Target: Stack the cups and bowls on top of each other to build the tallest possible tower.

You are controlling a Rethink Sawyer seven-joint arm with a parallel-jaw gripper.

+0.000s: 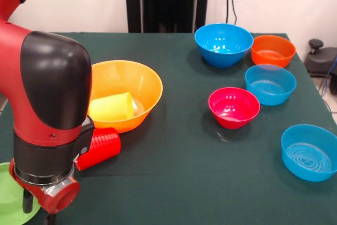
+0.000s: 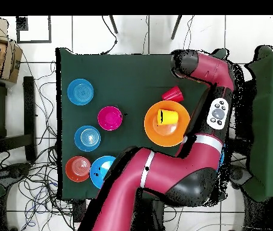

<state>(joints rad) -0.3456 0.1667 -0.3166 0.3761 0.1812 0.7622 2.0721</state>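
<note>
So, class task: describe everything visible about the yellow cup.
The yellow cup is a small, plain tumbler of opaque, matte-looking plastic, taller than wide. It lies on its side inside the big orange bowl, resting against the bowl's inner wall, its mouth facing away from the arm in the front view. From overhead its tapered side shows. Nothing else touches it; the red cup lies outside on the table.

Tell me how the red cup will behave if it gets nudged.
The red cup lies on its side on the cloth beside the big orange bowl, so it would probably roll, likely curving since it tapers. It looks like thin plastic, so probably light and easily shoved. Its ribbing may help grip.
</note>
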